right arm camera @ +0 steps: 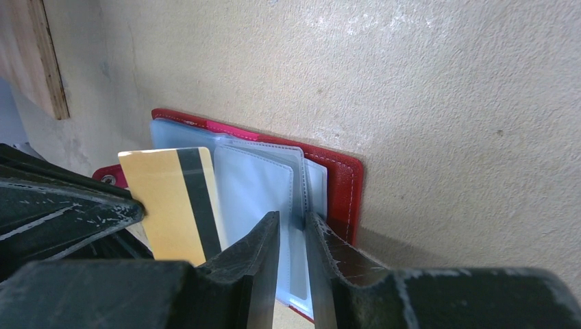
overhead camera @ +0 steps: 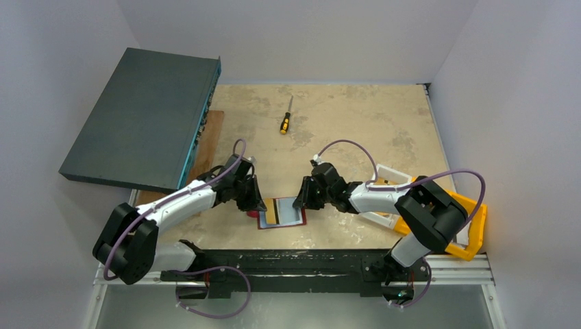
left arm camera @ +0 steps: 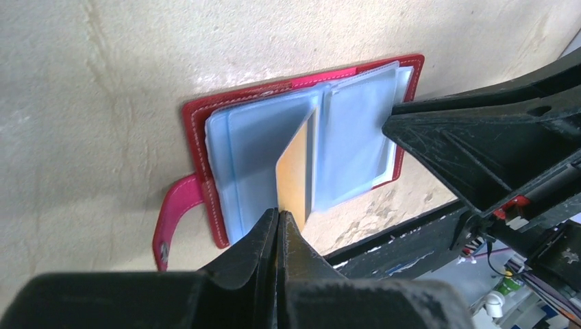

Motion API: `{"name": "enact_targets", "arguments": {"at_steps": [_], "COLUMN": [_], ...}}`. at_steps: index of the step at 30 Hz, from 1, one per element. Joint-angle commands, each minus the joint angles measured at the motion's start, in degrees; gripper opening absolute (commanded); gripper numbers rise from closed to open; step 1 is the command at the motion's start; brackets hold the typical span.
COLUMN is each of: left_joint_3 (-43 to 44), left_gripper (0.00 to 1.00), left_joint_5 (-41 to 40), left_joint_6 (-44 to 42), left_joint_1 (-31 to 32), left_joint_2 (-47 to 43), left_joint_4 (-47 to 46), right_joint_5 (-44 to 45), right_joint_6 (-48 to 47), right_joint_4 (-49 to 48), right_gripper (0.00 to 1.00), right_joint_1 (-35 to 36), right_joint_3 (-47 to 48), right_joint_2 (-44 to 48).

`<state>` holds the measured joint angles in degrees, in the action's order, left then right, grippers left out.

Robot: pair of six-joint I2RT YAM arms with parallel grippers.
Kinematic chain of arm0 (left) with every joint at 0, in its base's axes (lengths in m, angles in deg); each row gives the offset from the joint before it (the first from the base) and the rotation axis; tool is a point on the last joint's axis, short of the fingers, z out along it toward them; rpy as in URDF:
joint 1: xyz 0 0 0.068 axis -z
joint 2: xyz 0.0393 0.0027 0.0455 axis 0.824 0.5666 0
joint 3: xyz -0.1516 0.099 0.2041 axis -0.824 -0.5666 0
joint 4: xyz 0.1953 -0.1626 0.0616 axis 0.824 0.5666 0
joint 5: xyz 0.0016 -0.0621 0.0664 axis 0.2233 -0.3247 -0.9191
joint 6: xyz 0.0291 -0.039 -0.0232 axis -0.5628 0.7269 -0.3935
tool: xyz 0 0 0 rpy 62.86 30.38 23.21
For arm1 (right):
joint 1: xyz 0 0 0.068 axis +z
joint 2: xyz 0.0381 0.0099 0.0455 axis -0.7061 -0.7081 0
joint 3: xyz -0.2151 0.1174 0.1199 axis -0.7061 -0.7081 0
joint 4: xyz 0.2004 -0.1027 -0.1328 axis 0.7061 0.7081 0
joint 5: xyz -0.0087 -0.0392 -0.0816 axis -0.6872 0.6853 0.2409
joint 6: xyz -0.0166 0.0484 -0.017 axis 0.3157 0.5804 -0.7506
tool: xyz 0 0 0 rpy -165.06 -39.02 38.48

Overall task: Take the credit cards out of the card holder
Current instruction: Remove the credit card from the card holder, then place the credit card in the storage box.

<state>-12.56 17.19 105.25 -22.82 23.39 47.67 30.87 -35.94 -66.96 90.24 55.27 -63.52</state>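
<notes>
While low, arms (overhead camera: 186, 199) toward card holder (overhead camera: 291, 213).

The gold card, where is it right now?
In the top view, low and centre-left, the gold card sticks up from the open card holder, pinched by the left gripper.

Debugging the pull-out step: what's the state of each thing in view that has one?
holder: open, flat on table, clear sleeves facing up
gold card: tilted up off the sleeves, one edge pinched; cannot tell if fully out
left fingers: shut on gold card
right fingers: nearly shut, pinching the holder's sleeve edge
screwdriver: lying at the far side, untouched
</notes>
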Motion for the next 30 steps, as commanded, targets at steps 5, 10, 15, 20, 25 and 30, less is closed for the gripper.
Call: {"name": "enact_targets", "arguments": {"at_steps": [5,10,15,20,25,30], "left_joint_3": [4.11,8.46,12.71,15.61,16.92,17.62], "left_gripper": [0.00,0.00,0.00,0.00,0.00,0.00], "left_joint_5": [-3.33,-0.41,5.09,14.02,21.51,26.37], "left_joint_6": [-3.55,-3.78,-3.01,-0.37,3.63,6.08], "left_joint_1": [-0.72,-1.43,-4.70,-8.50,-10.64,-11.54], "left_joint_2": [-6.51,-8.43,-10.45,-11.10,-10.52,-8.95], "left_joint_4": [8.06,9.26,8.05,3.24,-2.15,-6.98], "right_joint_5": [2.78,1.66,-5.25,-16.27,-22.55,-26.59], "right_joint_6": [-2.91,-3.69,-3.57,0.28,4.61,9.68], "right_joint_4": [7.68,6.27,-4.10,-18.60,-27.50,-35.39], "right_gripper": [0.25,0.40,0.59,0.73,0.77,0.76], "right_joint_1": [-0.10,-0.21,-2.62,-7.67,-10.04,-10.21], "right_joint_3": [3.32,6.76,5.35,2.10,1.61,1.99], "right_joint_2": [4.05,9.21,12.89,14.89,14.32,11.47]}}
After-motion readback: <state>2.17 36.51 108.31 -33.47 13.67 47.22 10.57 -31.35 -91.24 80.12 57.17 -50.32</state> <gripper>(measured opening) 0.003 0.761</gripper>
